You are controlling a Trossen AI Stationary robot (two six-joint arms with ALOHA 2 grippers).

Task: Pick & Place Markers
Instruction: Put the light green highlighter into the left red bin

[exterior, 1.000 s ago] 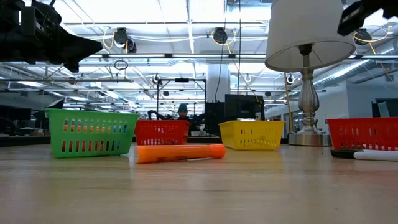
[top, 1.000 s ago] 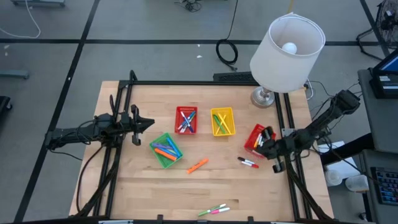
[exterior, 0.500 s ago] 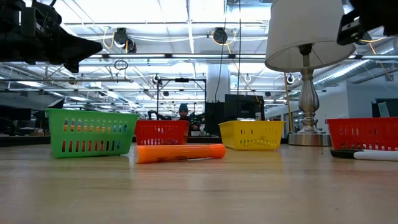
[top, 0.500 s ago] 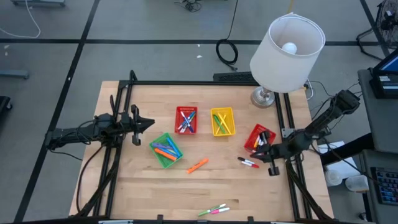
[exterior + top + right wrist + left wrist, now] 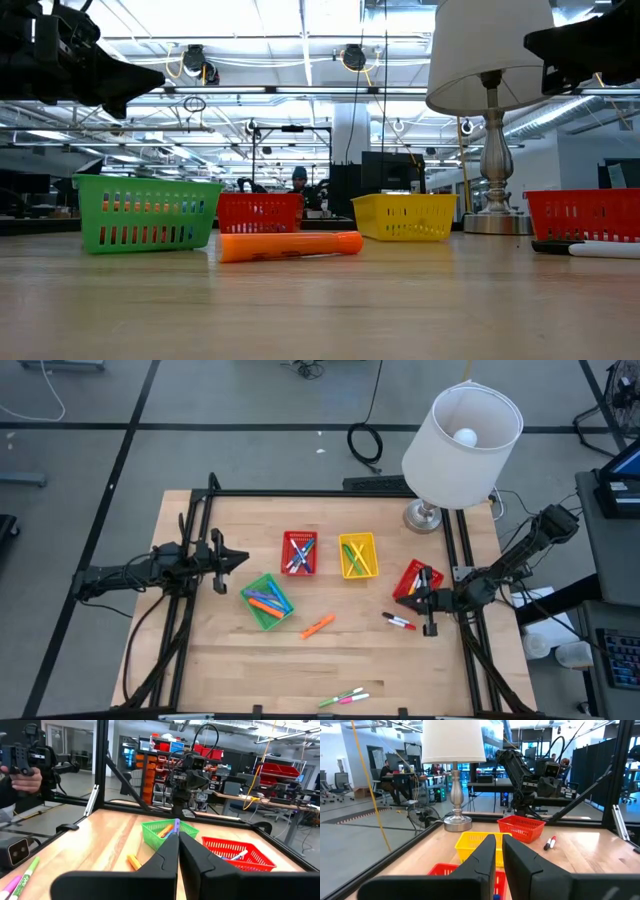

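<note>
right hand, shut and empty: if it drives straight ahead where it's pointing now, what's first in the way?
The right hand points left across the table above the surface. Its wrist view lines up on the green basket, so probably that first; depending on height, it might pass over.

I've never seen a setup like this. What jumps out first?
A big white lamp towers over the table's far right corner. Four small baskets sit mid-table, the green basket nearest the left gripper. Loose markers lie on the wood: an orange marker in the middle, and the right gripper is above another.
</note>
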